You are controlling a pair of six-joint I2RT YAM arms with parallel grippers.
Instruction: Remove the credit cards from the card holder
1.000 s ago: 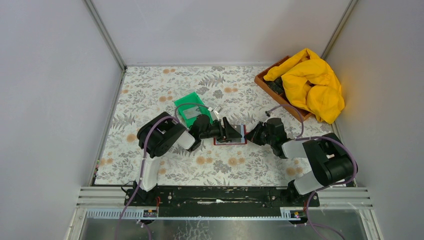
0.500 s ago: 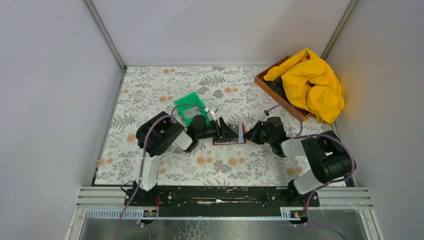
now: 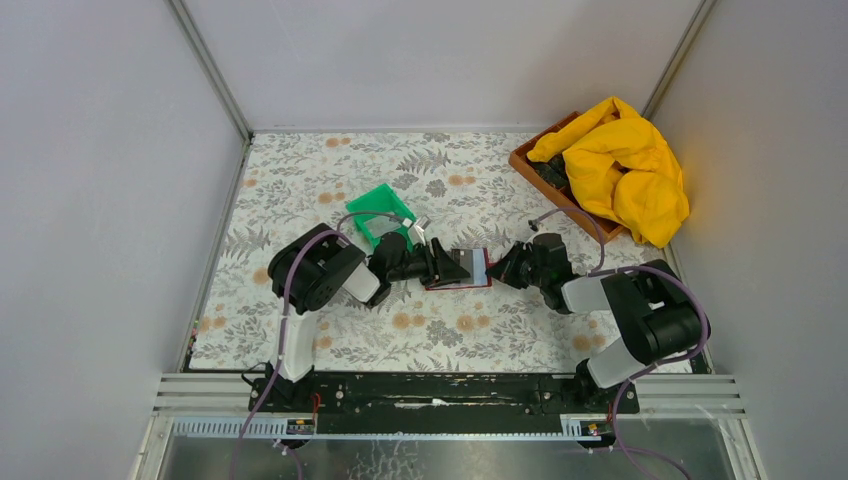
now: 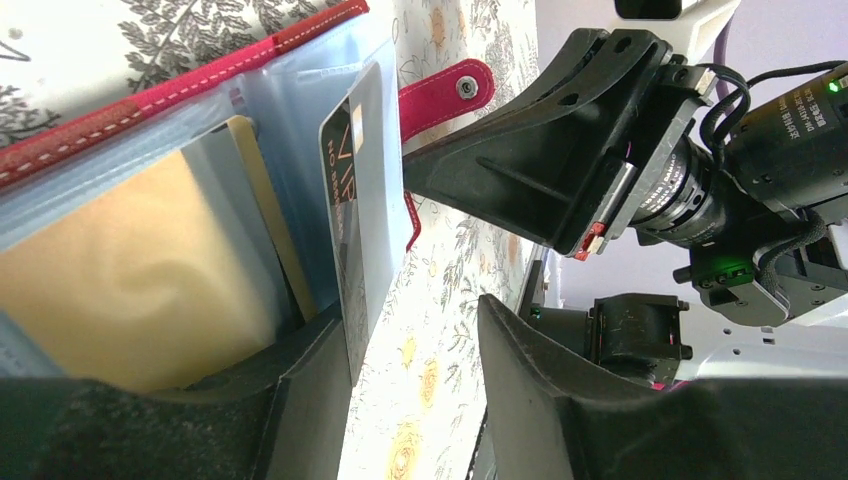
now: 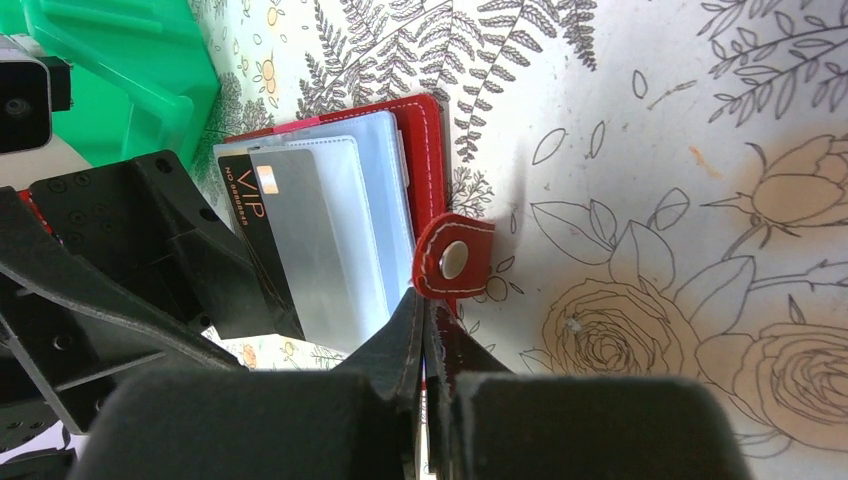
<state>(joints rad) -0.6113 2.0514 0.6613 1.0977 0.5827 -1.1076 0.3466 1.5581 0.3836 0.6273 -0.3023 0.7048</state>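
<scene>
Your card holder (image 3: 478,270) lies open in the middle of the table (image 3: 300,170), red cover down and pale sleeves up. A black VIP card (image 4: 345,230) stands partway out of a sleeve, grey-silver on the side nearer the snap tab (image 5: 452,260). A gold card (image 4: 130,270) sits inside the sleeve next to it.

Your left gripper (image 4: 415,330) is at the holder's left side with its jaws spread. The VIP card's edge lies against one finger (image 4: 300,400), and the other finger stands apart from it. Your right gripper (image 5: 425,305) comes in from the right with its jaws pressed together, pinching the holder's cover edge just under the snap tab.

A green bin (image 3: 380,208) sits just beyond the left gripper, toward the far edge. In the far right corner, a yellow cloth (image 3: 625,170) spills over a brown tray (image 3: 525,160).
</scene>
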